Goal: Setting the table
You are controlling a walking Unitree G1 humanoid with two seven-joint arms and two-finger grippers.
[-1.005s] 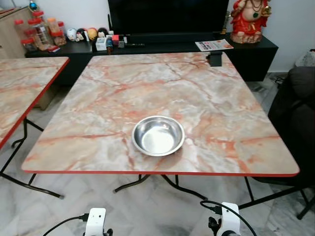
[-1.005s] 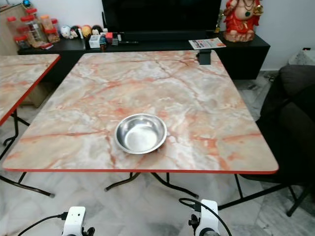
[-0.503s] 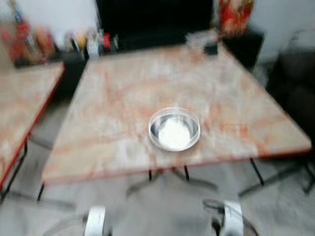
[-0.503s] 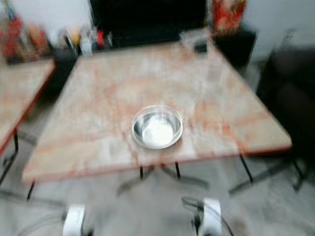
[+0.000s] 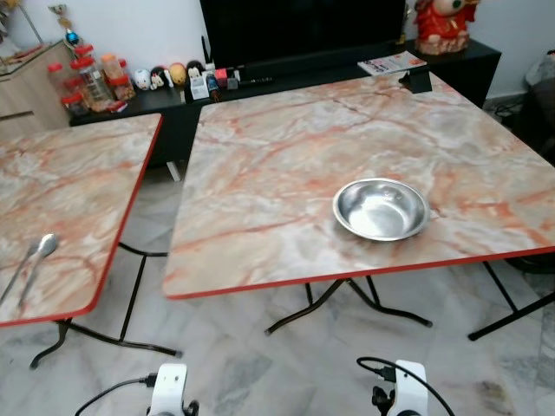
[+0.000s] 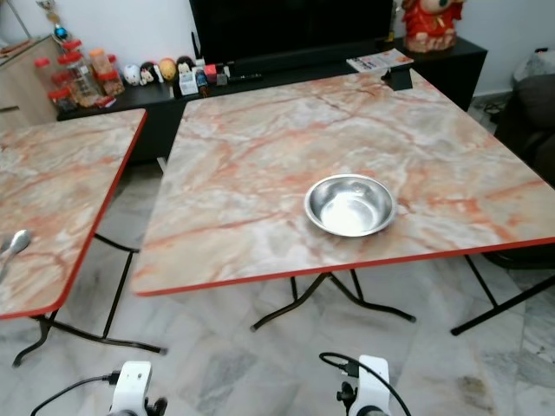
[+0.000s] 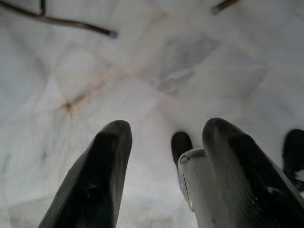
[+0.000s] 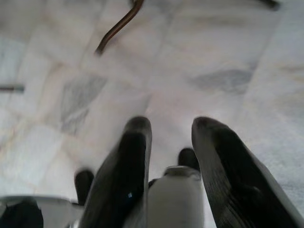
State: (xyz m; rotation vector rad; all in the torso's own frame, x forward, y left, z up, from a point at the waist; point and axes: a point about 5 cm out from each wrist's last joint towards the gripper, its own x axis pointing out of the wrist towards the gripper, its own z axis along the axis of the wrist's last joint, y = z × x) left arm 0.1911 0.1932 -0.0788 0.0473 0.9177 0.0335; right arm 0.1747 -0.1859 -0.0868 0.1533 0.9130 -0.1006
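The marble-pattern folding table (image 5: 286,165) carries a round, shiny steel bowl (image 5: 381,209), empty, near its front edge. The camera has swung left since earlier, revealing a second table (image 5: 69,199) bearing a spoon (image 5: 39,253). The left gripper (image 7: 164,137) and right gripper (image 8: 172,135) hang with fingers apart, holding nothing.

Second table (image 5: 52,191) and spoon (image 6: 12,243) cut off.
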